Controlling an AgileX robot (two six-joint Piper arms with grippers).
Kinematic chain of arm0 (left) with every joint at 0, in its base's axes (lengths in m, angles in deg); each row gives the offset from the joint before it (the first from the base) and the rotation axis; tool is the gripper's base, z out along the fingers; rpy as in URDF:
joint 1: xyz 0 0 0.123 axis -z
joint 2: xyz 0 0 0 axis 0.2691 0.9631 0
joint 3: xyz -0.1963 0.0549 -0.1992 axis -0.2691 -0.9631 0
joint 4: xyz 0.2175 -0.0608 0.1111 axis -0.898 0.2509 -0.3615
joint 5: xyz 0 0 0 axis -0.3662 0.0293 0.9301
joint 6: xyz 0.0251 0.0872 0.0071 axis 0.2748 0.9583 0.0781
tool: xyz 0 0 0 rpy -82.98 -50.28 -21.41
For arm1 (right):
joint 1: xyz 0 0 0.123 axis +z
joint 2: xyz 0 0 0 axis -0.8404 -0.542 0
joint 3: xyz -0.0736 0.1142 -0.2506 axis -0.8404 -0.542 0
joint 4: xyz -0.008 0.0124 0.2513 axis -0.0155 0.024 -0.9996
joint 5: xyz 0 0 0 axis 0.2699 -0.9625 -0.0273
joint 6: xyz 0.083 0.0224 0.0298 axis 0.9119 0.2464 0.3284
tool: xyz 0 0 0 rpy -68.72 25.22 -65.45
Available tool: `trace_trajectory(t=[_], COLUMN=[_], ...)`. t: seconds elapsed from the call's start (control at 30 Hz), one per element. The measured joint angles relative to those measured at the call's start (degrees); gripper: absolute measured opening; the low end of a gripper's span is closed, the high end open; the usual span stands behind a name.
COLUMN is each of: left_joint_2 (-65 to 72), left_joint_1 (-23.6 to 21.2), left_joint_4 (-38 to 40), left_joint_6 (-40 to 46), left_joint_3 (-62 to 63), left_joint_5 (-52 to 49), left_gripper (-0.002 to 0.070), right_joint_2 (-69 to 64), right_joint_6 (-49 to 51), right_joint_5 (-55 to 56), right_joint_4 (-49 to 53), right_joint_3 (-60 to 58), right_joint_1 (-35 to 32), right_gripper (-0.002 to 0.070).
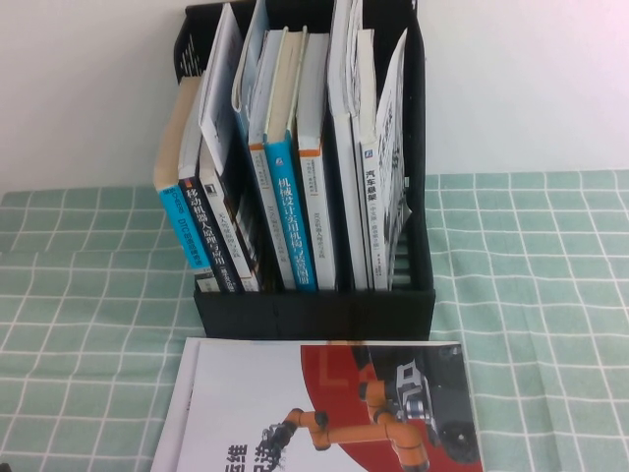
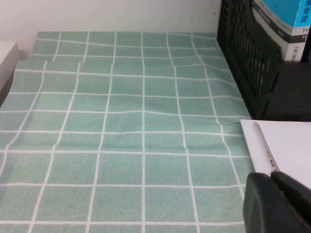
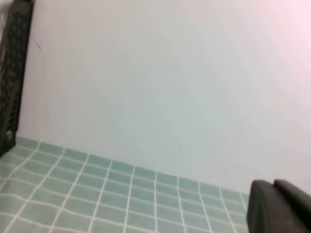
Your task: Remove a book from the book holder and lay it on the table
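Observation:
The book [image 1: 324, 408] lies flat on the table [image 1: 88, 295], cover up, just in front of the book holder [image 1: 314, 313]; its near part runs out of the high view. Neither arm shows in the high view. In the left wrist view my left gripper [image 2: 272, 175] is shut, its tips over the edge of the book's white cover [image 2: 286, 145], with the book holder [image 2: 248, 53] beyond it. My right gripper [image 3: 273, 183] is shut on nothing, above the cloth to the right of the book holder [image 3: 12, 73].
Several upright books [image 1: 295, 197] fill the holder, some leaning left. A white wall [image 1: 531, 79] stands behind the table. A pale boxy thing [image 2: 6, 58] sits at the cloth's far left edge. Green check cloth lies on both sides of the holder.

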Motion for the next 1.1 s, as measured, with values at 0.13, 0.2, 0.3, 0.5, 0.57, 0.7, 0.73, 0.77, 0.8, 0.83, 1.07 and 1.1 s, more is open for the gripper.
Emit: trace_trajectory(t=[0.13,0.2,0.3,0.5,0.57,0.7,0.73,0.77,0.8,0.83,1.07,1.1], left_joint_2=[0.0,0.0,0.0,0.0,0.0,0.0,0.0,0.0,0.0,0.0,0.0,0.0], left_joint_1=[0.0,0.0,0.0,0.0,0.0,0.0,0.0,0.0,0.0,0.0,0.0,0.0], left_joint_4=[0.0,0.0,0.0,0.0,0.0,0.0,0.0,0.0,0.0,0.0,0.0,0.0], left_joint_6=[0.0,0.0,0.0,0.1,0.1,0.1,0.1,0.1,0.1,0.1,0.1,0.1], left_joint_3=[0.0,0.0,0.0,0.0,0.0,0.0,0.0,0.0,0.0,0.0,0.0,0.0], left_joint_5=[0.0,0.0,0.0,0.0,0.0,0.0,0.0,0.0,0.0,0.0,0.0,0.0], left_gripper=[-0.0003,-0.0003,-0.0003,-0.0003,-0.0003,-0.0003,-0.0003,-0.0003,-0.0003,-0.0003,-0.0003,-0.0003], right_joint_2=[0.0,0.0,0.0,0.0,0.0,0.0,0.0,0.0,0.0,0.0,0.0,0.0], right_joint_6=[6.2,10.2,15.6,16.8,16.9,17.0,17.0,17.0,17.2,17.9,23.2,23.8], right_joint_5=[-6.1,-10.6,-19.6,-23.6,-23.7,-23.7,-23.7,-23.7,-23.7,-23.7,-23.7,-23.7], right_joint_4=[5.5,8.4,11.7,14.5,14.6,14.6,14.7,14.7,14.8,14.8,14.8,14.8], right_joint_3=[0.0,0.0,0.0,-0.1,-0.1,-0.1,-0.1,-0.1,-0.1,-0.1,-0.1,-0.1], right_joint_1=[-4.0,-4.3,-4.4,-1.5,0.0,1.4,1.5,1.6,1.7,1.7,-1.0,-2.0], right_gripper=[-0.0002,-0.0002,-0.0002,-0.0002,-0.0002,-0.0002,-0.0002,-0.0002,-0.0002,-0.0002,-0.0002,-0.0002])
